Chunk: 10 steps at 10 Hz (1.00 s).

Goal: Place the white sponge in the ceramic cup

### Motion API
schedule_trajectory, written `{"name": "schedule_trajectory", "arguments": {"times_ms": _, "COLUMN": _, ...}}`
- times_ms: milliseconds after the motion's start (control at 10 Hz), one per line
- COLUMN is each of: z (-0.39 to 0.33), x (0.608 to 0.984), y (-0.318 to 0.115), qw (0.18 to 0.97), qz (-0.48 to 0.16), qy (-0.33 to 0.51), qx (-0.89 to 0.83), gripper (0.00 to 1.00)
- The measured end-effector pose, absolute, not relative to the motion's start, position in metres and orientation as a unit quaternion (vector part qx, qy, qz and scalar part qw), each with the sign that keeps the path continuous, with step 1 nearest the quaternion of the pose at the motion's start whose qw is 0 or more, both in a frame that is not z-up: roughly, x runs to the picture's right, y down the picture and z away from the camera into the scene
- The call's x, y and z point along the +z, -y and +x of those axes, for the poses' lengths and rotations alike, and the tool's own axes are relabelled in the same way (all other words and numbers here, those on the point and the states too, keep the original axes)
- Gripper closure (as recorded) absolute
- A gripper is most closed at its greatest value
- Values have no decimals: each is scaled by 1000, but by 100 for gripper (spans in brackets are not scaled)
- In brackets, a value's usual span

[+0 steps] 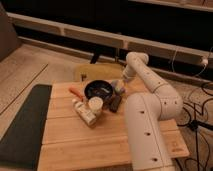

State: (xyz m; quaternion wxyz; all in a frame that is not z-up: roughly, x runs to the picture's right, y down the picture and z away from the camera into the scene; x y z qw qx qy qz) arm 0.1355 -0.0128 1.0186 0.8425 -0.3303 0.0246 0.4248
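Note:
The white sponge [116,85] shows as a small bluish-grey pad just right of the wide black bowl [98,90], at the back of the wooden table [80,142]. My gripper [120,86] reaches down from the white arm's elbow [137,59] and sits right at the sponge; whether it grips the pad is unclear. The ceramic cup [95,104], small and cream-white, stands upright in front of the bowl, a short way left and nearer than the gripper.
A white bottle-shaped tube [84,113] lies left of the cup. A small black gadget [115,102] lies to the cup's right, an orange object [76,92] left of the bowl. A dark mat [20,125] lies beside the table's left edge. Cables [197,102] trail at the right.

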Motion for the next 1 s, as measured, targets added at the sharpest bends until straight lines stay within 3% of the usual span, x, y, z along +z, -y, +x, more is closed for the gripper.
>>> {"name": "schedule_trajectory", "arguments": {"times_ms": 500, "z": 136, "x": 1022, "y": 14, "qw": 841, "qz": -335, "qy": -18, "qx": 425, "gripper": 92}}
{"name": "schedule_trajectory", "arguments": {"times_ms": 600, "z": 137, "x": 1022, "y": 19, "qw": 841, "qz": -329, "qy": -15, "qx": 428, "gripper": 98}}
{"name": "schedule_trajectory", "arguments": {"times_ms": 1000, "z": 145, "x": 1003, "y": 74, "qw": 867, "qz": -274, "qy": 10, "qx": 417, "gripper": 98}}
